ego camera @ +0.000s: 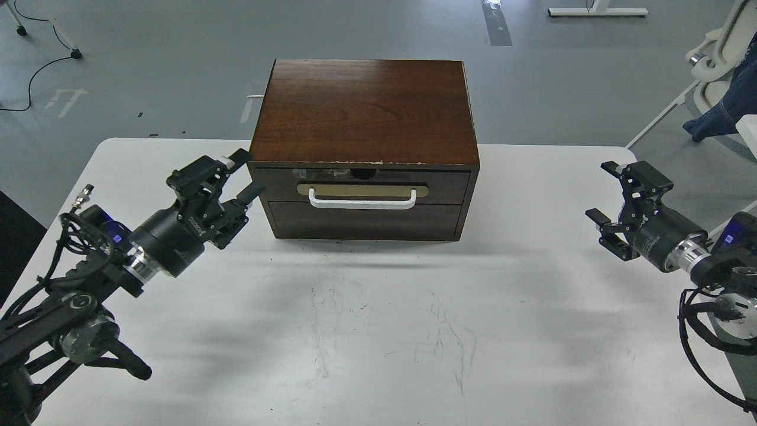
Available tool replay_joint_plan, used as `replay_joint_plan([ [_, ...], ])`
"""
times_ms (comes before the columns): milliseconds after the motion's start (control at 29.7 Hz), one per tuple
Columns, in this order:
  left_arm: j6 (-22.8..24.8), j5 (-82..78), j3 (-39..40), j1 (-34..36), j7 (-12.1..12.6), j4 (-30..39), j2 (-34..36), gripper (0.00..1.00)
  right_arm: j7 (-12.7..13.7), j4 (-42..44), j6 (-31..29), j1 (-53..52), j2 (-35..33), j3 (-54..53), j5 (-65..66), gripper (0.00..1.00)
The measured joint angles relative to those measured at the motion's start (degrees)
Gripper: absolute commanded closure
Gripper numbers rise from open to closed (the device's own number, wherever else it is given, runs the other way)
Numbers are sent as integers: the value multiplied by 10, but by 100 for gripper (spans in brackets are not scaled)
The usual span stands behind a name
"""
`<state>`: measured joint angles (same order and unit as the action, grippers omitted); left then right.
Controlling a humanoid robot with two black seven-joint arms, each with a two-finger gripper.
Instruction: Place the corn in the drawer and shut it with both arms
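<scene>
A dark brown wooden cabinet point(364, 112) stands at the back middle of the white scuffed surface point(378, 331). Its upper drawer point(361, 184), dark brown with a white bar handle point(362, 202) on a tan oval plate, sits flush in the cabinet front, closed. The yellow corn cob is nowhere to be seen. The left black claw point(245, 174) hangs just beside the cabinet's left front corner, fingers spread apart and holding nothing. The right black claw point(603, 192) hovers well apart from the cabinet on the right, fingers also spread and empty.
</scene>
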<state>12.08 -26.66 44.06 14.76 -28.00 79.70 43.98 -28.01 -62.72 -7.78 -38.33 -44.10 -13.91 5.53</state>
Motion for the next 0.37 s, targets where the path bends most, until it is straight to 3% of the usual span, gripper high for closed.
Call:
replay_joint_plan([
  [101, 42, 63, 0, -19, 0, -15, 17, 0, 0, 4, 1, 0, 18, -23, 0, 0],
  [236, 140, 147, 0, -44, 0, -54, 23, 0, 0, 8, 1, 0, 47, -56, 0, 0],
  [371, 158, 188, 1, -54, 0, -84, 23, 0, 0, 21, 1, 0, 69, -72, -1, 0],
])
